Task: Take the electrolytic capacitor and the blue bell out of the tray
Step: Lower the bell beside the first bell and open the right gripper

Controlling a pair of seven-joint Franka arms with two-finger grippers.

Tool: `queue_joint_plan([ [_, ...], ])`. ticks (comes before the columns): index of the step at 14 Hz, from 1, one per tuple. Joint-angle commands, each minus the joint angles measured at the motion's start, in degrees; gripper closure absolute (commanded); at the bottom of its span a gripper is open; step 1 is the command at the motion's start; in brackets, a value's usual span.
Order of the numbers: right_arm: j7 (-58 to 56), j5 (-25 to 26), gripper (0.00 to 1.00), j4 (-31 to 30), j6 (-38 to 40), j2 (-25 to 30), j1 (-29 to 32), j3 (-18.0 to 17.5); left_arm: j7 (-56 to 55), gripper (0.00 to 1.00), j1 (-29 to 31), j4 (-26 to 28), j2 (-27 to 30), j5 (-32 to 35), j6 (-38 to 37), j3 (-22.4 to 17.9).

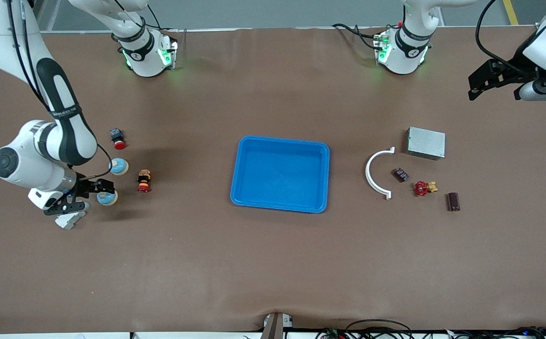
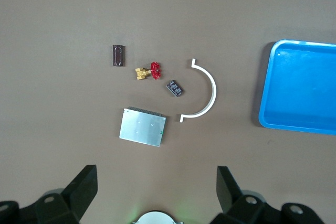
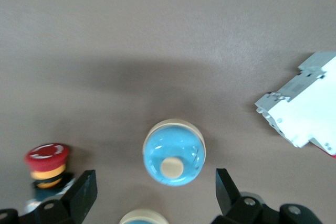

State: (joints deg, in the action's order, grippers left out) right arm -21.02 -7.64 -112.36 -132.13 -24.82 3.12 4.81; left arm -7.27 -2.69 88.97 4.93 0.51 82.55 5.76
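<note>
Bells first on my screen: the right gripper point(image 1: 95, 189) hung low over the blue-domed bell point(image 1: 107, 197) at the right arm's end of the table, jaws spread wide with the dome between them and nothing gripped. I saw a second bell point(image 1: 119, 166) just beside it, farther from the front camera, a white DIN-rail breaker point(image 1: 70, 219) under the wrist, and two red emergency-stop buttons point(image 1: 144, 181) point(image 1: 117, 138) close by. Mid-table sat the blue tray point(image 1: 322, 179), nothing in it. Moving on, I found a white half-ring clamp point(image 1: 373, 176), then a small dark block point(image 1: 400, 174) beside it, a red-handled brass valve point(image 1: 424, 188), a silver metal box point(image 1: 426, 142) and a brown cylindrical capacitor point(image 1: 453, 201) nearest the left arm's end. My left gripper point(image 1: 494, 80) waited high above that end of the table, jaws wide apart, holding nothing.
</note>
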Motion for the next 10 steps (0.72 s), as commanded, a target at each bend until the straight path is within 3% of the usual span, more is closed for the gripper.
queue_joint_plan([
  [1, 3.3, -0.5, 0.0, 5.1, 7.6, 1.0, -0.9, -0.2, 1.2, 0.0, 0.4, 0.9, 1.5, -0.9, 0.0, 0.0],
  [6, 17.6, 2.8, 0.0, 6.7, 10.0, 6.0, -6.6, -0.3, 1.2, 0.0, 0.4, 0.9, 1.5, -0.9, 0.0, 0.0],
  [10, 24.5, 4.7, 0.0, 19.9, 27.6, 6.0, -9.8, -0.3, 0.9, 0.0, 0.4, 0.2, 1.6, -0.9, -0.2, 0.0],
])
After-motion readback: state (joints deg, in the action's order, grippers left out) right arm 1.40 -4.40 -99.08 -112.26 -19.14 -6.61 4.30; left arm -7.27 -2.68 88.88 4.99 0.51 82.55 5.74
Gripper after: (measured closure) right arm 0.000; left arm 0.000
